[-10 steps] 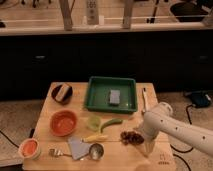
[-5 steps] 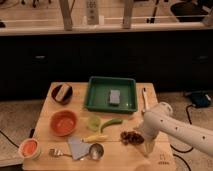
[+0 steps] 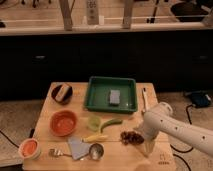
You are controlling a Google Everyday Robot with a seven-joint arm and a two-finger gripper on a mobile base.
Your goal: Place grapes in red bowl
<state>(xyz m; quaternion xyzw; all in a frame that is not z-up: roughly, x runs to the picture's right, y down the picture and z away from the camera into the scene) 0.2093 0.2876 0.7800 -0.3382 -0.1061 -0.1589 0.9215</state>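
A: Nearest the front edge of the table [image 3: 45,107]?
B: Small orange cup [image 3: 30,148] at the near left corner. To its right, a fork [image 3: 56,152], a grey cloth [image 3: 77,147], a metal cup [image 3: 96,150].

A: And the gripper?
B: Gripper [image 3: 145,145] low at the near right, just right of the grapes [image 3: 131,137]. Fingers open. Nothing visibly held.

A: Grapes, then?
B: Resting on the table, well apart from the red bowl [image 3: 64,122], which sits over on the left.

A: In between?
B: Yellow fruit [image 3: 95,137], green pepper [image 3: 111,123], pale green cup [image 3: 94,122].

A: Farther back?
B: Green tray [image 3: 97,102] holding a grey block [image 3: 115,96]. Dark bowl [image 3: 62,93] at the far left.
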